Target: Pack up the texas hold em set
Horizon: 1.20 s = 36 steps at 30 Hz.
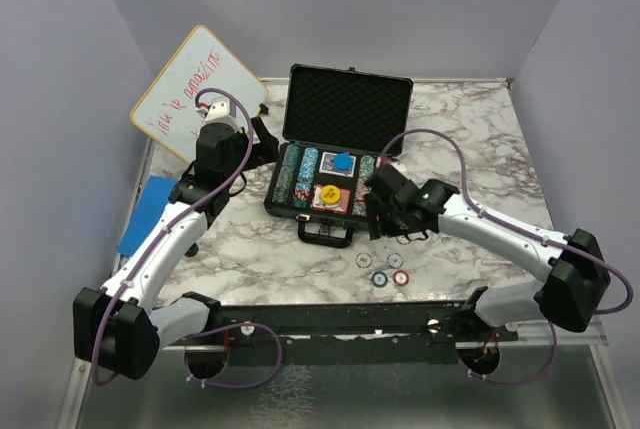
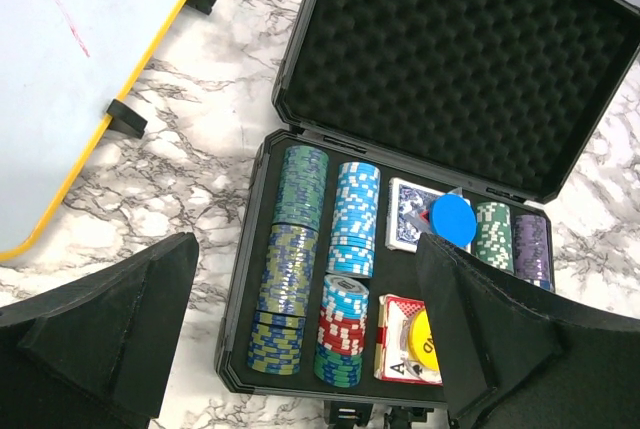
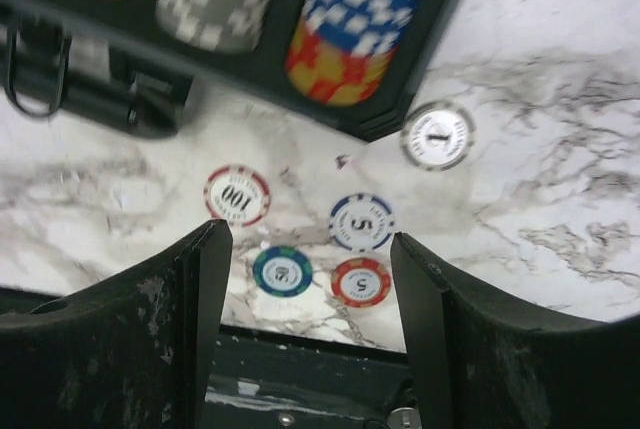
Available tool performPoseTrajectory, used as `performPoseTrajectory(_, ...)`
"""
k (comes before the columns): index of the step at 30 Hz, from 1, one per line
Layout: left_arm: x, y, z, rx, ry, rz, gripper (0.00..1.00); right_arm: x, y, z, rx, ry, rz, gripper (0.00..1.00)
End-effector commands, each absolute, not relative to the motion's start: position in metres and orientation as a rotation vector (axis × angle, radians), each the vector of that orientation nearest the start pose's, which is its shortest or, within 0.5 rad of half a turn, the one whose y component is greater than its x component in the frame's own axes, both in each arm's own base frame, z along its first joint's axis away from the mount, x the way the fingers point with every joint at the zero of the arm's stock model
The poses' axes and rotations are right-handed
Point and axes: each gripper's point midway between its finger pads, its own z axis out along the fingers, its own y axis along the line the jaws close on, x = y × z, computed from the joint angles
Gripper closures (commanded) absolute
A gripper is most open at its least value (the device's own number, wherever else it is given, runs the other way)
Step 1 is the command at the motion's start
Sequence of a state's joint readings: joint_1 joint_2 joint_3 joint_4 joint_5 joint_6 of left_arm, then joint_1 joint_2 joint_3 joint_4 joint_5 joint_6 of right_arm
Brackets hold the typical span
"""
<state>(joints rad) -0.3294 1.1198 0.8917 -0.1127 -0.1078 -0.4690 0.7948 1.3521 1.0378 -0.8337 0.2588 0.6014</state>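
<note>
The black briefcase [image 1: 283, 210] lies open mid-table, its foam lid [image 1: 350, 99] upright. Rows of poker chips [image 2: 290, 269], a blue card deck [image 2: 410, 211] under a blue disc [image 2: 452, 217], and a red deck [image 2: 398, 344] under a yellow disc [image 2: 425, 339] sit inside. Several loose chips [image 1: 382, 269] lie on the table in front of the case; the right wrist view shows them as a 100 chip [image 3: 238, 195], a blue 5 chip [image 3: 361, 221] and others. My left gripper [image 1: 268, 139] [image 2: 305, 349] is open and empty above the case's left side. My right gripper [image 1: 374, 219] [image 3: 310, 289] is open and empty above the loose chips.
A white dry-erase board [image 1: 195, 89] leans at the back left, close to my left arm. A flat blue pad [image 1: 150, 211] lies at the left edge. The case handle [image 1: 325, 236] sticks out toward the front. A black rail [image 1: 350, 319] runs along the near edge.
</note>
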Motion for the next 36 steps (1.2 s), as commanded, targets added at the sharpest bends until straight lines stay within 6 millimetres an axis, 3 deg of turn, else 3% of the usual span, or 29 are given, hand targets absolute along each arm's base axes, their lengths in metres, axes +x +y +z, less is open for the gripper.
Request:
performPoseTrajectory(1,0.366,-0.13,0.253,-0.216,1.878,-0.483,0.01,0.192,0.217,0.097,-0.426,2.629,0.167,0.29)
performPoseTrajectory(7,0.367,-0.128,0.253,-0.224,1.879,-0.474,0.01,0.16,0.255,0.051,-0.784,2.678,0.147,0.34)
performPoseTrajectory(15,0.365,-0.125,0.253,-0.219,1.885,-0.45,0.01,0.163,0.262,0.02,-0.847,2.739,0.003,0.35)
performPoseTrajectory(26,0.364,-0.122,0.253,-0.215,1.882,-0.433,0.01,0.175,0.251,0.015,-0.85,2.721,-0.115,0.31)
performPoseTrajectory(31,0.364,-0.121,0.252,-0.218,1.882,-0.43,0.01,0.184,0.257,0.035,-0.813,2.655,-0.055,0.31)
performPoseTrajectory(36,0.366,-0.123,0.252,-0.219,1.883,-0.434,0.01,0.188,0.25,0.031,-0.786,2.714,0.03,0.3)
